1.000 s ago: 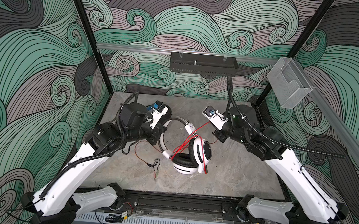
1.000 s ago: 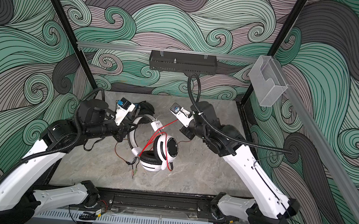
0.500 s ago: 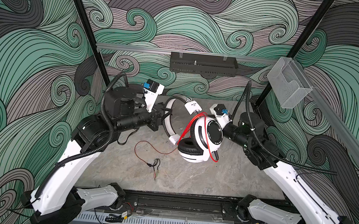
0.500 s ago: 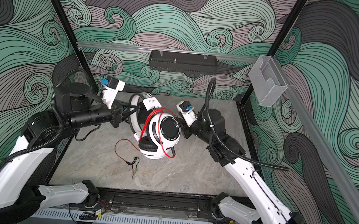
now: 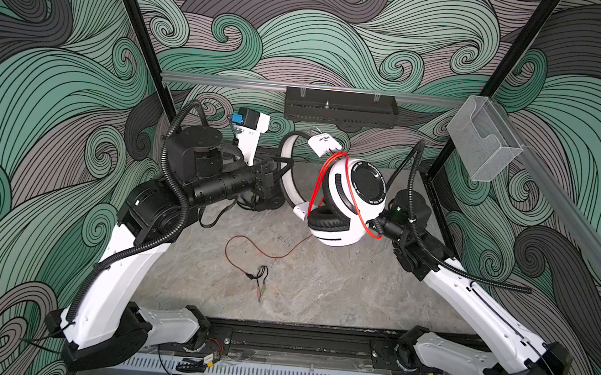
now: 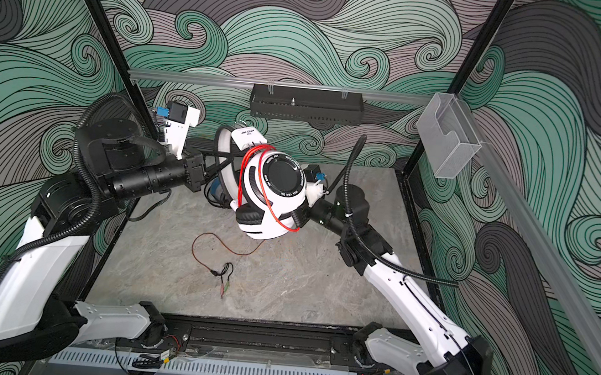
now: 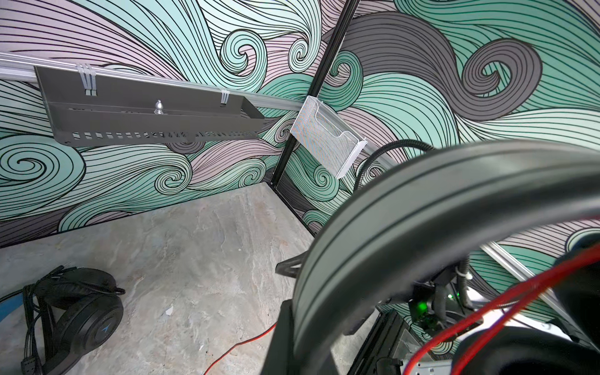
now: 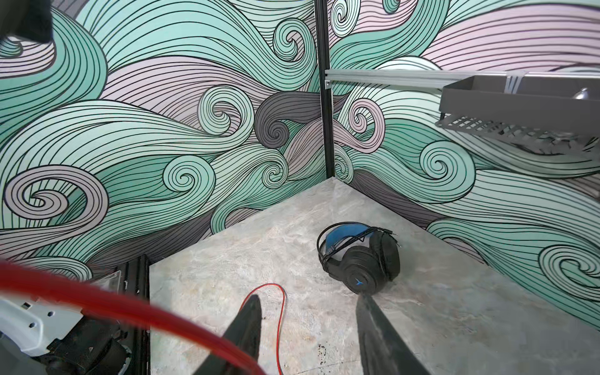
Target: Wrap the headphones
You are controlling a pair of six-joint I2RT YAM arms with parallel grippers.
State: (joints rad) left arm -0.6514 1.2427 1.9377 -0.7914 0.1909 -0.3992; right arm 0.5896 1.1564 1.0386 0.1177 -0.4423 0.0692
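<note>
The white headphones (image 5: 349, 204) hang above the table in both top views, with black cushions and a red cable (image 5: 332, 184) looped around the cups. My left gripper (image 5: 281, 165) is shut on their headband (image 7: 422, 207), which fills the left wrist view. The cable's loose end trails over the table to its plug (image 5: 257, 277). My right gripper (image 8: 308, 311) stands open with nothing between its fingers, close behind the lower cup and mostly hidden in both top views. The black headphones (image 8: 360, 259), cable wrapped, lie on the table at the back left, partly under my left arm (image 6: 217, 188).
A black rack (image 5: 339, 106) hangs on the back wall's rail. A clear plastic holder (image 5: 484, 145) is fixed to the right wall. Black frame posts stand at the back corners. The loose red cable (image 6: 212, 247) lies across the middle of the marble table (image 5: 338, 292).
The white headphones rose off the table and moved toward the back, carried by my left gripper. My right gripper, earlier shut on the taut red cable, has opened and let it go.
</note>
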